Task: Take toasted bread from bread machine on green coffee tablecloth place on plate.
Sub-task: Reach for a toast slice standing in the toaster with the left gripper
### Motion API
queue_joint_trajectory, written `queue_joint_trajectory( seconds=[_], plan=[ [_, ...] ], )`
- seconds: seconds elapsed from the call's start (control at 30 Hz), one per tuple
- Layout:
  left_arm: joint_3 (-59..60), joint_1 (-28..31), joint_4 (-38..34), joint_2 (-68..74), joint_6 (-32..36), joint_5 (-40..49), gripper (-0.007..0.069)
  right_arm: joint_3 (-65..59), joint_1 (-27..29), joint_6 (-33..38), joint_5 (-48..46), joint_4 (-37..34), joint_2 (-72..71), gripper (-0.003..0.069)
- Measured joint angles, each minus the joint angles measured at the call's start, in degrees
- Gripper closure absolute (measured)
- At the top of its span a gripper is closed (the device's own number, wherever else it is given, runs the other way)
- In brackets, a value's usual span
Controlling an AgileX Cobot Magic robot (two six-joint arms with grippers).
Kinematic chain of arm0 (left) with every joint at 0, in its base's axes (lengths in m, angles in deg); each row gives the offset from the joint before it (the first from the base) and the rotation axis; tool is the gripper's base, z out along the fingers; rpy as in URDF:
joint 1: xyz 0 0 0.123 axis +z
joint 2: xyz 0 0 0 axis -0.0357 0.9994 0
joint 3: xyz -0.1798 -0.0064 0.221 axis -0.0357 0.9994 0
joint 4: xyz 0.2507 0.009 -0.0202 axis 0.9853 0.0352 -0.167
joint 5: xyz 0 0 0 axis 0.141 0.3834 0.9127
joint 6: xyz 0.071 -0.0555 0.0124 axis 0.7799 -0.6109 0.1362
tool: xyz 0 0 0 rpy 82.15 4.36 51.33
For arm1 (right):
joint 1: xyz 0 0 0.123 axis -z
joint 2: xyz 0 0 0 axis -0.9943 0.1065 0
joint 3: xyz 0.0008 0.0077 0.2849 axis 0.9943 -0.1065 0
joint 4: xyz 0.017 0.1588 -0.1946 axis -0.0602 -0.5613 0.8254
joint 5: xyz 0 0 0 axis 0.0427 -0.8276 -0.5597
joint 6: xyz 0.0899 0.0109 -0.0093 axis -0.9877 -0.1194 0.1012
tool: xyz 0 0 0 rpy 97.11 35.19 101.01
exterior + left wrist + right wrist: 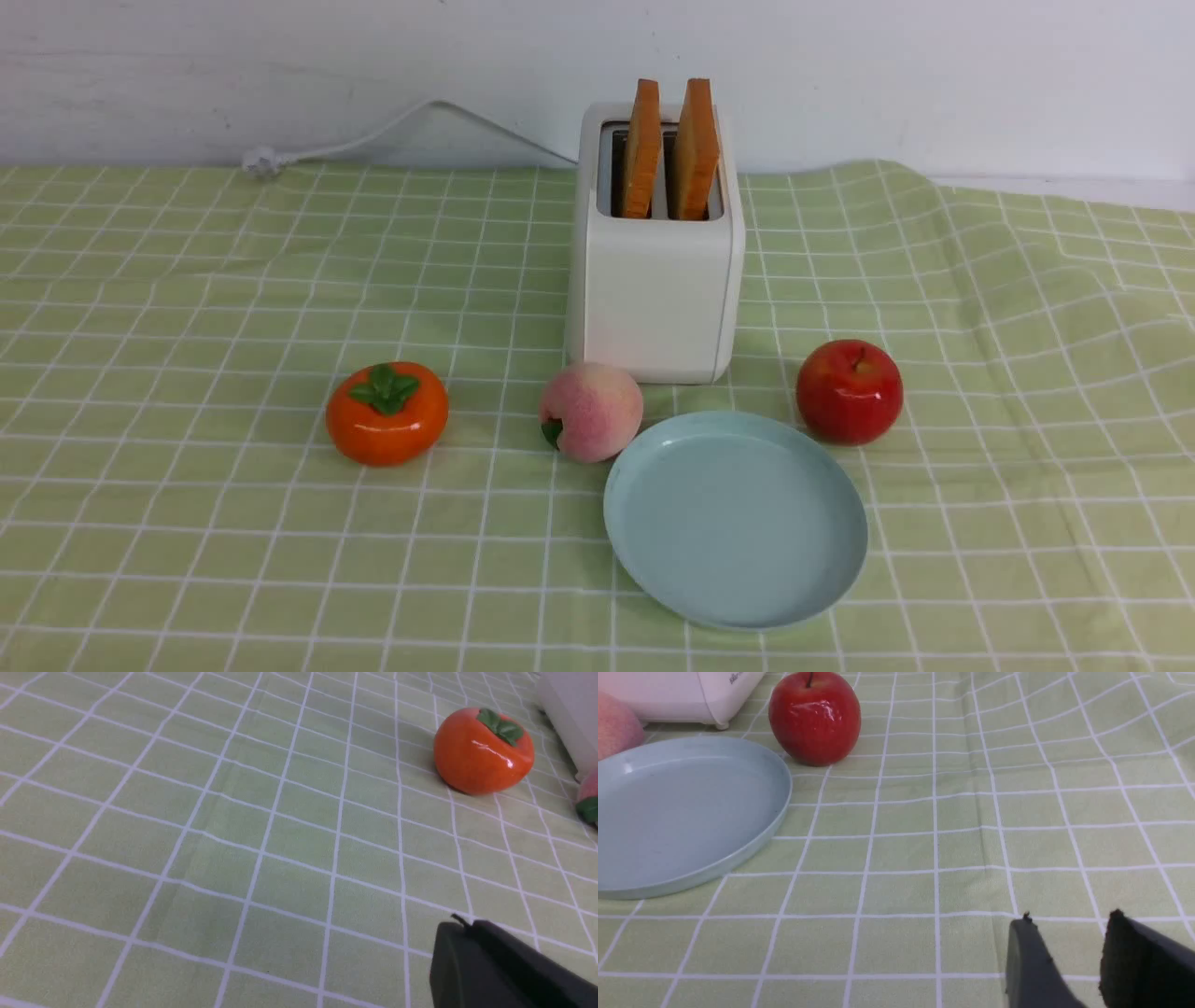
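The left claw (462,927) resting closed, the right claw (1066,921) gaping a little
Both are hanging over the green coffee tablecloth (187,280), gripping nothing; the toasted bread (642,154) is standing in the bread machine (653,299), behind the plate (736,523)

Two slices of toasted bread (642,149), one bread machine (653,299), one plate (738,523), one persimmon (386,413), one peach (591,412), one apple (849,391).

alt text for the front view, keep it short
A cream toaster holding two upright toast slices stands on a green grid tablecloth, behind an empty pale blue plate. An orange persimmon and a peach lie left of the plate, a red apple right.
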Motion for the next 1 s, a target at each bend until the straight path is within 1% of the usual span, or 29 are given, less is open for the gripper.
queue_joint_trajectory(
  seconds=[0.9, 1.0],
  plan=[
    [0.0, 0.0, 0.0, 0.0, 0.0, -0.2, 0.0607, 0.0, 0.0, 0.0, 0.0, 0.0, 0.0, 0.0419],
    [0.0, 0.0, 1.7, 0.0, 0.0, -2.0, 0.0607, 0.0, 0.0, 0.0, 0.0, 0.0, 0.0, 0.0419]
  ],
)
